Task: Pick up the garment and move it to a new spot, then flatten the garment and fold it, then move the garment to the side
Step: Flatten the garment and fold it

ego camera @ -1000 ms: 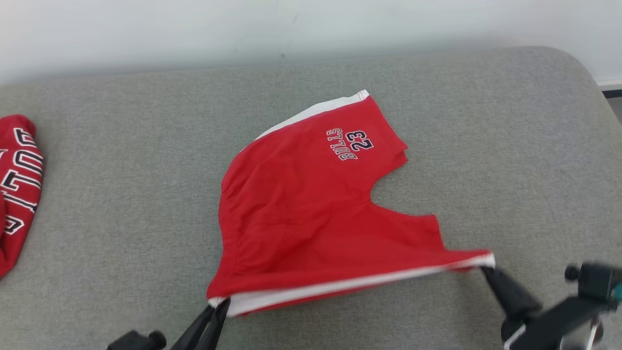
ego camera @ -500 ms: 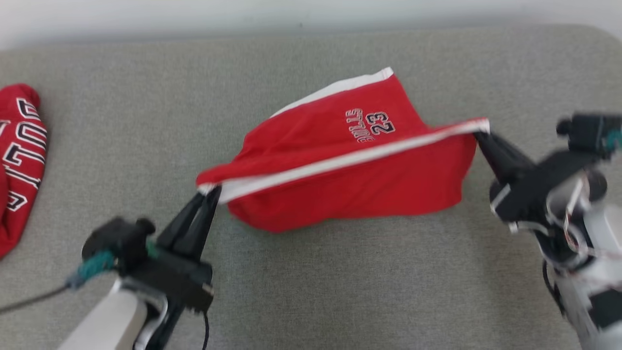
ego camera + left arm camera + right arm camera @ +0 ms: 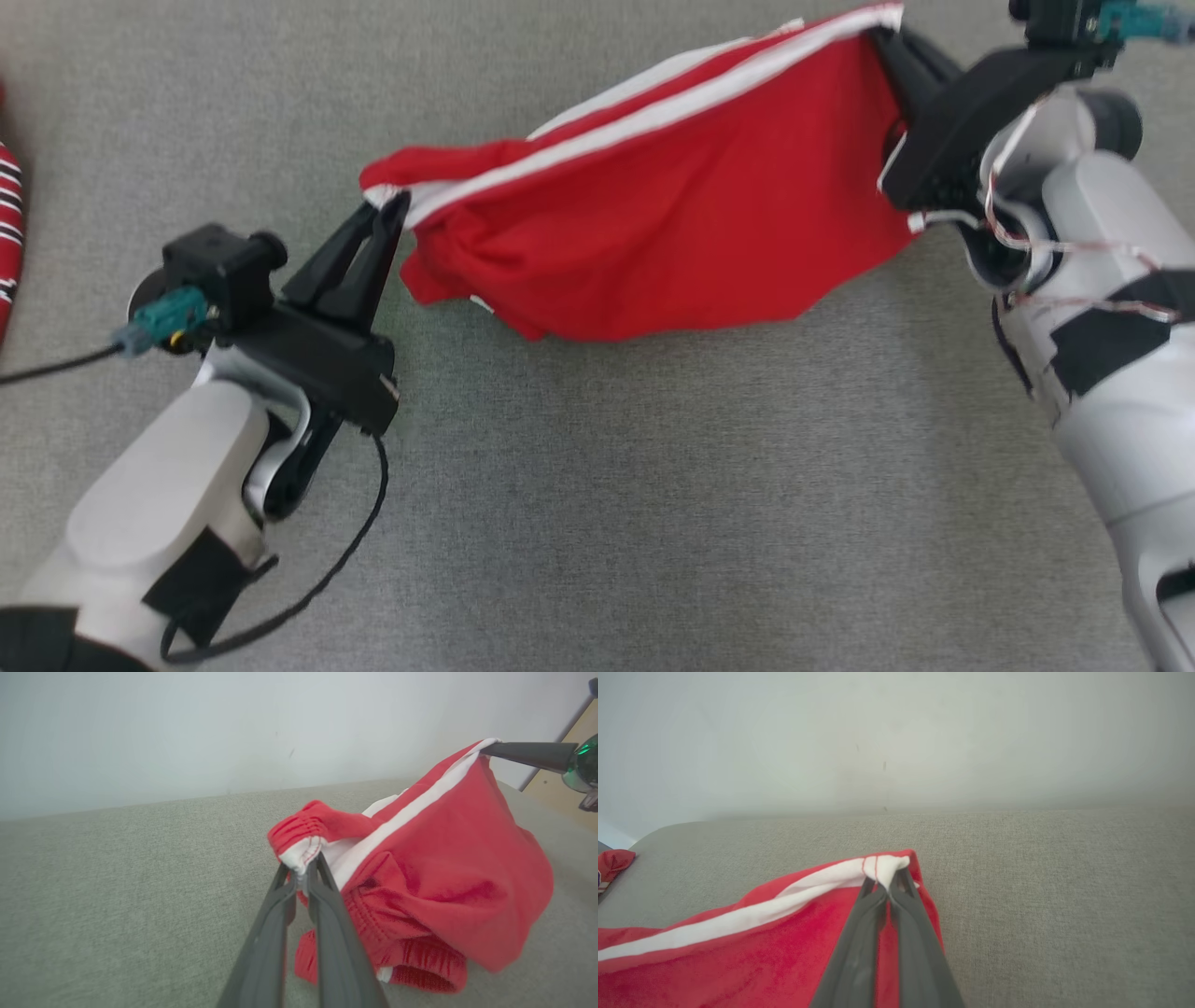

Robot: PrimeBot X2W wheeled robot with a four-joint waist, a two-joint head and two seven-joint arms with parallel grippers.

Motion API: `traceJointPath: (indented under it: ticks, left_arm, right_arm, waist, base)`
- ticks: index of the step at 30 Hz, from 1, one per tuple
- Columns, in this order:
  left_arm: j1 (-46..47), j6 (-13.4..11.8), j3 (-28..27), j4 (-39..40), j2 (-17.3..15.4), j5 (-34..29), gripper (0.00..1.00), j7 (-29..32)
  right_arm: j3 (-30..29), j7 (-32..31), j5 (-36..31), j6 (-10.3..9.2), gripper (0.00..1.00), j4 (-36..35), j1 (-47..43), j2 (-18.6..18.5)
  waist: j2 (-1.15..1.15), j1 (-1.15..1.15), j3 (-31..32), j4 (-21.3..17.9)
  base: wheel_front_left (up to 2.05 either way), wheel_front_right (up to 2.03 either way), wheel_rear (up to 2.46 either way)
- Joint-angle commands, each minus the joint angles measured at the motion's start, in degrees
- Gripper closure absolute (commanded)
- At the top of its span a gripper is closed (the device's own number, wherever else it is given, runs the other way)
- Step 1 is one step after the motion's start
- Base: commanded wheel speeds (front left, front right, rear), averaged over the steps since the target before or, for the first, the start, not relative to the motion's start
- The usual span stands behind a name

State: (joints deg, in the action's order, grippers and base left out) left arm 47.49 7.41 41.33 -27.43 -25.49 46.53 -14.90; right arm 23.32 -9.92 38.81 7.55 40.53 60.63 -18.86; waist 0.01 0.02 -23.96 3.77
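Our left end effector (image 3: 396,199) has its two dark fingers pressed together on a white-trimmed corner of the red basketball shorts (image 3: 672,215), and our right end effector (image 3: 883,35) pinches the opposite corner in the same way. The white side stripe (image 3: 653,110) runs taut between the two grips. Below that edge the cloth hangs in a loose, bunched drape, and its lowest folds appear to rest on the grey fabric-covered worktop (image 3: 597,485), roughly at the middle of it

We judge this to be the flatten-and-fold part of the task, with the held edge raised so that it can be laid out or brought over the rest; which of the two we cannot tell. The next move calls for both arms to travel together and keep the stripe tight. They should lower evenly so the drape spreads rather than crumples, and release only once the edge lies flat

Our left forearm rises from the lower left of the head view, fingers aimed up and to the right. Our right arm reaches further out, fingers aimed up and to the left, and holds its corner higher. A second red garment (image 3: 7,233) lies well apart at the left edge
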Motion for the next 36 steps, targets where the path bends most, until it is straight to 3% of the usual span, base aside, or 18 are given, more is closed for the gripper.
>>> traceJointPath:
  ticks: [1,8,18,19,20,21,22,23,29,36]
  left_arm:
    - [2.2,0.0,0.9,-1.3,0.4,0.9,1.00,-0.3]
    - [7.5,0.0,3.5,-4.1,2.2,1.9,1.00,-0.3]
    - [10.9,0.0,3.6,-6.7,3.6,1.0,1.00,-0.3]
    - [11.0,0.0,3.4,-7.0,3.7,0.7,1.00,-0.3]
    - [11.0,0.0,3.0,-7.3,3.9,0.3,0.62,-0.3]
    - [10.7,0.0,2.5,-7.4,4.1,-0.1,0.31,-0.3]
    - [10.7,0.0,2.5,-7.4,4.1,-0.1,0.31,-0.3]
    - [10.2,0.0,1.9,-7.5,4.2,-0.6,0.00,-0.3]
    - [4.8,0.0,-6.8,-5.3,5.2,-7.8,0.00,-0.3]
    - [-8.2,-1.9,-20.6,4.5,9.2,-19.5,0.00,-0.3]
  right_arm:
    - [1.1,1.5,-0.6,-0.14,1.00,2.8,2.8,0.7]
    - [5.0,5.2,-1.2,-0.13,1.00,13.1,10.4,2.1]
    - [9.5,10.1,0.1,-0.13,1.00,20.2,16.4,3.6]
    - [9.7,10.8,0.2,-0.13,0.43,20.7,16.8,3.7]
    - [9.9,11.3,0.6,-0.13,0.13,21.3,16.8,3.9]
    - [10.2,11.7,0.9,-0.13,0.00,21.8,16.7,4.1]
    - [10.2,11.7,0.9,-0.13,0.00,21.8,16.7,4.1]
    - [10.6,11.9,1.2,-0.13,0.00,22.1,16.4,4.2]
    - [13.2,14.3,4.0,-0.13,0.00,21.5,13.8,3.2]
    - [17.0,18.2,8.6,-0.13,0.00,18.0,6.7,-1.5]
  waist:
    - [-0.01,-0.02,-2.8,1.1]
    - [-0.01,-0.02,-5.8,2.4]
    - [-0.01,-0.02,-8.3,2.7]
    - [-0.01,-0.02,-8.2,2.7]
    - [-0.01,-0.02,-8.0,2.6]
    - [-0.01,-0.02,-7.7,2.6]
    - [-0.01,-0.02,-7.7,2.6]
    - [-0.01,-0.02,-7.3,2.5]
    - [-0.01,-0.02,-3.8,2.0]
    - [-0.01,-0.02,1.0,2.4]
  base:
    - [0.00,0.00,0.00]
    - [0.00,0.00,0.00]
    - [0.00,0.00,0.00]
    - [0.00,0.00,0.00]
    - [0.00,0.00,0.00]
    - [0.00,0.00,0.00]
    - [0.00,0.00,0.00]
    - [0.00,0.00,0.00]
    - [0.00,0.00,0.00]
    - [0.00,0.00,0.00]
